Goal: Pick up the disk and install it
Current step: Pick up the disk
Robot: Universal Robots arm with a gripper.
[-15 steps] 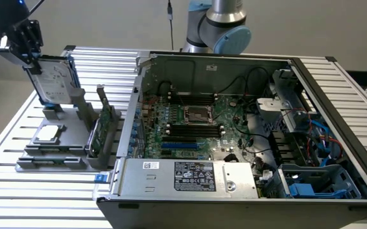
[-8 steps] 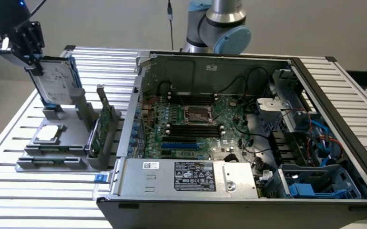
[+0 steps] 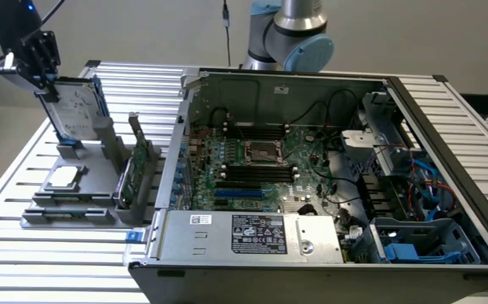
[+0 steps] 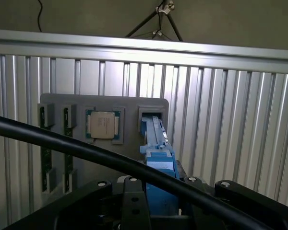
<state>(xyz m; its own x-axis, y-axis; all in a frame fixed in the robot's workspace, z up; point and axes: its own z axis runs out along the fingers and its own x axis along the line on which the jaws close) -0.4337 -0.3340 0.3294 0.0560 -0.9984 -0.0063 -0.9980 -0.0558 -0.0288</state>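
Note:
The disk [image 3: 73, 109] is a silver-grey drive with a white label and blue side rails. It stands on edge, slightly tilted, over the grey holder [image 3: 92, 190] at the exterior view's left. My gripper [image 3: 51, 88] comes down from above and is shut on the disk's upper end. The disk's lower end is at the holder's rear slot [image 3: 71, 149]; I cannot tell whether it has left the slot. In the wrist view the disk's blue rail [image 4: 156, 143] runs from between my fingers to the slot in the grey holder [image 4: 129, 105].
An open computer case [image 3: 286, 75] lies on the slatted aluminium table [image 3: 24, 253], with the motherboard [image 3: 261, 158] exposed and a blue drive bay [image 3: 413, 244] at its front right. A silver chip [image 3: 64, 178] and a green card [image 3: 138, 166] sit in the holder. A black cable [image 4: 86, 149] crosses the wrist view.

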